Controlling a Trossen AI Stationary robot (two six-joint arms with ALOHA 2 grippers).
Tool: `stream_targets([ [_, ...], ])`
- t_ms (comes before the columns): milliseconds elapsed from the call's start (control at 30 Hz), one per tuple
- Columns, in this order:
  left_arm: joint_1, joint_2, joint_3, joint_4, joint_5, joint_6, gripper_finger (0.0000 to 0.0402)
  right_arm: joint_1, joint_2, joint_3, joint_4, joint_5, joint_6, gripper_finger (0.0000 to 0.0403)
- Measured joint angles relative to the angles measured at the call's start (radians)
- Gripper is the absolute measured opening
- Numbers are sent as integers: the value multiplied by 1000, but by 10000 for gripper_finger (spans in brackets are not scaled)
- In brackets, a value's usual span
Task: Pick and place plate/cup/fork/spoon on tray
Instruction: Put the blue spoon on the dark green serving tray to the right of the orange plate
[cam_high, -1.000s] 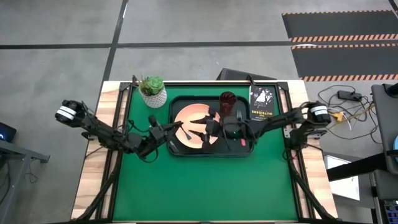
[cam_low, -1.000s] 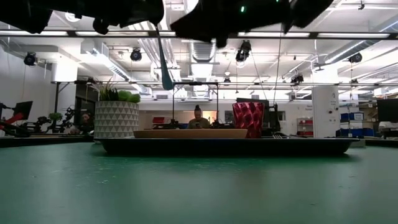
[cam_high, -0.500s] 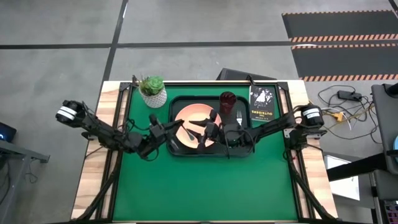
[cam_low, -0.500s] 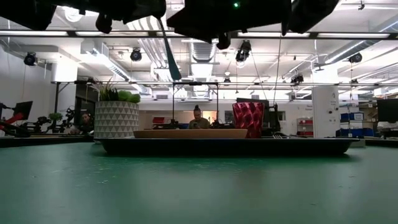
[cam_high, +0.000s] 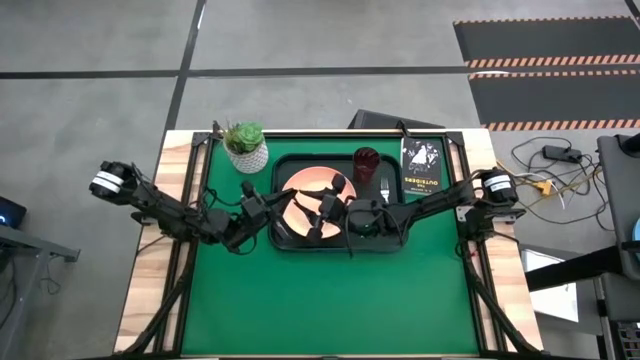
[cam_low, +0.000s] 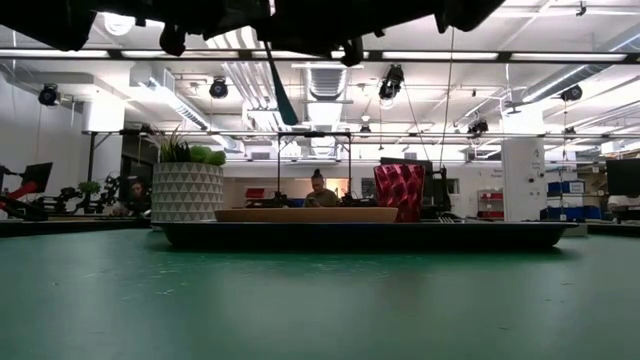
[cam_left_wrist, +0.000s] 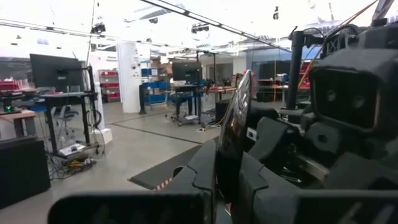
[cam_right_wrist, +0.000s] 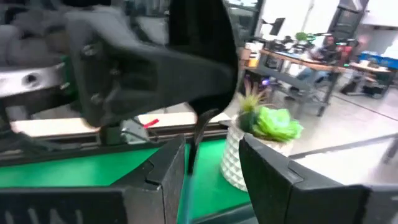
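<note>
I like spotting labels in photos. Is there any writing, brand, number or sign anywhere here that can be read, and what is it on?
Black booklet beside the tray, high view: pale print and a picture on its cover, too small to read.
Floor mats beyond the table: orange and white hazard stripes, no words.
Red cabinets and screens in the room behind, low view and wrist views: nothing legible.
Plate, cup, plant pot: no writing visible.

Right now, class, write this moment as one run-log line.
left fingers shut on spoon | right fingers open over plate | plate, cup, fork on tray | spoon not yet placed
</note>
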Motion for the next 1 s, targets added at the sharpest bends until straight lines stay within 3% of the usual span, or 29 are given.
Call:
stream_targets([
  [300, 3, 0, 3, -1, 28, -23, 0, 1, 0, 4, -23, 18, 18, 95],
  [600, 4, 1, 9, -2, 32, -24, 0, 2, 0, 4, -27, 2, 4, 16],
  [867, 4, 1, 8, -3, 30, -24, 2, 0, 0, 3, -38, -3, 47, 10],
  [1000, 2, 1, 8, -2, 33, -29, 22, -1, -2, 2, -53, 0, 51, 9],
])
